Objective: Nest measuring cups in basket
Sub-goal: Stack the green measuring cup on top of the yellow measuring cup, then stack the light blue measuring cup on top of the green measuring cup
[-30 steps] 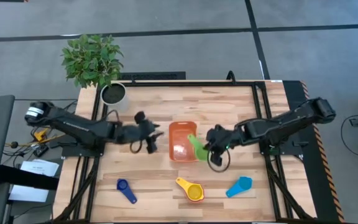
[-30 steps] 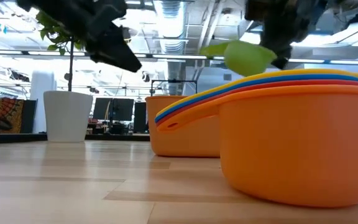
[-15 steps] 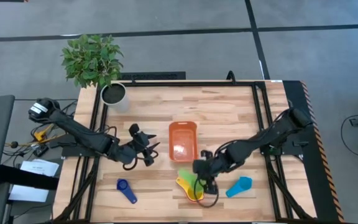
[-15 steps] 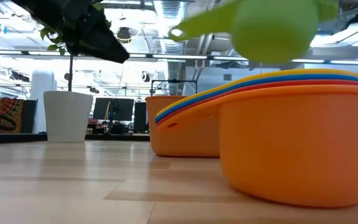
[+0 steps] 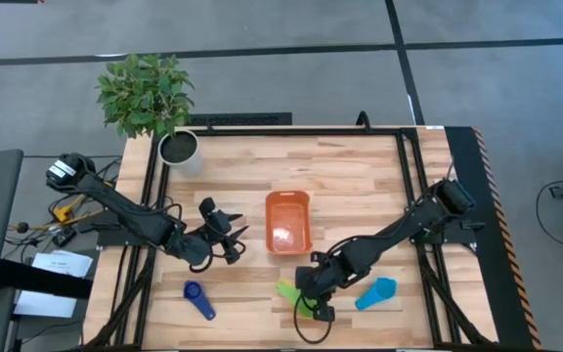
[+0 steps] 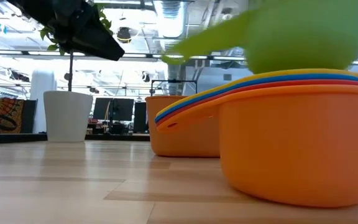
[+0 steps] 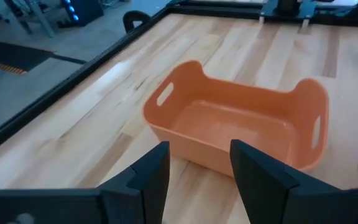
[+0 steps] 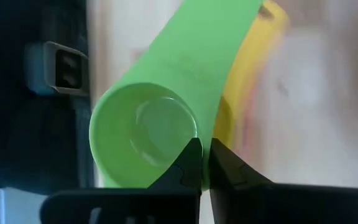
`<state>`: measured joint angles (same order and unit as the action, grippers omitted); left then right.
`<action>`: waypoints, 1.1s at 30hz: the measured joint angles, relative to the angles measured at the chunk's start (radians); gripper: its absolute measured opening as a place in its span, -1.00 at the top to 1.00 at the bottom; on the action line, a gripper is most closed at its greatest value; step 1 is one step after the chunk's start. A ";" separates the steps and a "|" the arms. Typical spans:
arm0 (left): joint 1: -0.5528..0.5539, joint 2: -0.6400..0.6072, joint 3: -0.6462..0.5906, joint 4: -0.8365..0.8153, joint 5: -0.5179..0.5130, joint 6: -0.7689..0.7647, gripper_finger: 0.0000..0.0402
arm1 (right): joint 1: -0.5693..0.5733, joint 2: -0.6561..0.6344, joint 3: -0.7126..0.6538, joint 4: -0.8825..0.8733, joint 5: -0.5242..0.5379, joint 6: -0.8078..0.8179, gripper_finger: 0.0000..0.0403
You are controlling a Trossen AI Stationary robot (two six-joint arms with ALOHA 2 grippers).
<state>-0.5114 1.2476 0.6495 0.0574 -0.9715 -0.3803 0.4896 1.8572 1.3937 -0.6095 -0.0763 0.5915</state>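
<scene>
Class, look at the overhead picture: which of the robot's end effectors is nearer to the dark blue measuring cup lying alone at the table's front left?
Left. The left end effector hovers just behind the dark blue measuring cup; the right end effector is farther off, gripping the green cup.

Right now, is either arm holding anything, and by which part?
The right gripper holds the green measuring cup, its jaws pinched on the bowl's rim, over the stacked cups. The left gripper holds nothing; its jaws stand open facing the basket.

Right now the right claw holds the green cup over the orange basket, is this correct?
Not quite. The right claw holds the green cup over the stacked cups near the table's front edge, not over the orange basket. The high view shows this.
</scene>
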 joint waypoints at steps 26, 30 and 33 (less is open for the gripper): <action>0.000 0.000 0.000 -0.050 -0.010 -0.042 0.20 | -0.007 0.014 -0.001 -0.049 -0.001 -0.144 0.45; 0.000 0.000 0.000 -0.062 -0.005 -0.057 0.20 | -0.020 0.000 -0.002 -0.111 0.007 -0.145 0.42; 0.000 0.000 0.000 -0.088 -0.004 -0.077 0.20 | -0.011 -0.032 -0.002 -0.180 0.052 -0.149 0.42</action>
<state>-0.5114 1.2476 0.6495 -0.0303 -0.9758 -0.4569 0.4784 1.8256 1.3918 -0.7892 -0.0242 0.4428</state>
